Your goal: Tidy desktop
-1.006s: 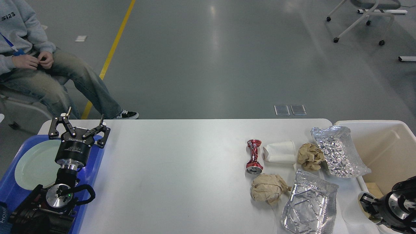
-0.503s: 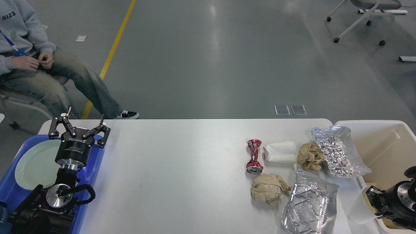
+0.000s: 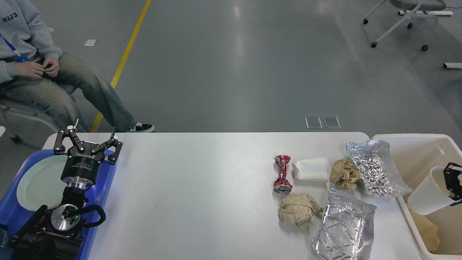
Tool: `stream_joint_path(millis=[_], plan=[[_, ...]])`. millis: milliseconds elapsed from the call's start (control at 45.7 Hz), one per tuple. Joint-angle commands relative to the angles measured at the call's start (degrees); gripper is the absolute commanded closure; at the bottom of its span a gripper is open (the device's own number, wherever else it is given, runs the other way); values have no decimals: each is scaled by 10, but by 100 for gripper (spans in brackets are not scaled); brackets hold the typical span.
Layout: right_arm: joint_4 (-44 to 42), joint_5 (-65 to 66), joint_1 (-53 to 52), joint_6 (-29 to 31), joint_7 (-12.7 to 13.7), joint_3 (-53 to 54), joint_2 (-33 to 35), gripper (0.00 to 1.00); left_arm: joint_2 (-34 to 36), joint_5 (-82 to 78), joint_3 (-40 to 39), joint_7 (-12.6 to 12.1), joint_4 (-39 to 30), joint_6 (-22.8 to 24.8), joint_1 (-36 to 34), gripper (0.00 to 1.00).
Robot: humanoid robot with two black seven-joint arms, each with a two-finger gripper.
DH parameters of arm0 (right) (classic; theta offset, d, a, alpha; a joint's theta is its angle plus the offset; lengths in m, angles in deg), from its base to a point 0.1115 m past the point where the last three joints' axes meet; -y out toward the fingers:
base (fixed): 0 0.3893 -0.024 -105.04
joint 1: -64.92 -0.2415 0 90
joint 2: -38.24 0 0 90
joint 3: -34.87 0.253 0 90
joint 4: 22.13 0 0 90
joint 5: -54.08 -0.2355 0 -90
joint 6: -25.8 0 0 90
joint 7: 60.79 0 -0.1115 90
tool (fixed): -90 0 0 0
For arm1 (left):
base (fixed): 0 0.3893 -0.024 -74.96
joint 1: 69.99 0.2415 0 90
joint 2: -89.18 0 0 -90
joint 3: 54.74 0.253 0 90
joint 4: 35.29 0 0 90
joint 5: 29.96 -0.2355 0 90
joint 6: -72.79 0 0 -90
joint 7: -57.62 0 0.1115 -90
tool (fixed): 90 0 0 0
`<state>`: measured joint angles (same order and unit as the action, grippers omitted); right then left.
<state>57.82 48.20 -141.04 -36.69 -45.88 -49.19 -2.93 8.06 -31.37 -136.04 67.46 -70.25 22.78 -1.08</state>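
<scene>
The white desktop (image 3: 202, 187) holds trash at its right: a crushed red can (image 3: 282, 174), a white paper cup on its side (image 3: 311, 169), two brown paper balls (image 3: 344, 174) (image 3: 299, 208) and two crumpled foil pieces (image 3: 377, 168) (image 3: 343, 225). My right gripper (image 3: 452, 180), mostly cut off at the right edge, is shut on another white paper cup (image 3: 429, 196) and holds it tilted above the beige bin (image 3: 408, 139). My left gripper (image 3: 94, 127) is open and empty above the blue tray (image 3: 104, 187) at the far left.
A pale green plate (image 3: 36, 182) lies in the blue tray. Brown paper (image 3: 427, 227) lies inside the bin. A seated person (image 3: 43, 76) is beyond the table's left corner. A wheeled chair (image 3: 400, 21) stands far back right.
My right gripper has lifted the white cup from low at the table's right front edge up and back, over the beige bin. The left arm has not moved.
</scene>
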Motion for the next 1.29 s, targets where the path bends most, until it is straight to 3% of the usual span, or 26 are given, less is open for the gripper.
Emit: stream_joint_path(millis=[0,197,372,525,700,853,1247,1269], plan=[[-79,-2,35,-28,0,5,22,100,0,0,0,0,0,0,0,4],[-201,-10,237,-163,-2,101,26,100,-1,0,0,0,0,0,0,4],[-370,-1,454,-178,-3,274,3,100,0,0,0,0,1,0,0,4],[-565,0,640,-189,-3,390,-87,100,0,0,0,0,0,0,0,4],[-770,0,796,-226,-4,432,-232,100,0,0,0,0,1,0,0,4],[-788,0,833,-315,-1,432,-276,100,0,0,0,0,0,0,0,4],[-774,0,856,-323,-2,434,-306,100,0,0,0,0,1,0,0,4],[-774,0,856,-329,-3,434,-306,86,0,0,0,0,1,0,0,4]])
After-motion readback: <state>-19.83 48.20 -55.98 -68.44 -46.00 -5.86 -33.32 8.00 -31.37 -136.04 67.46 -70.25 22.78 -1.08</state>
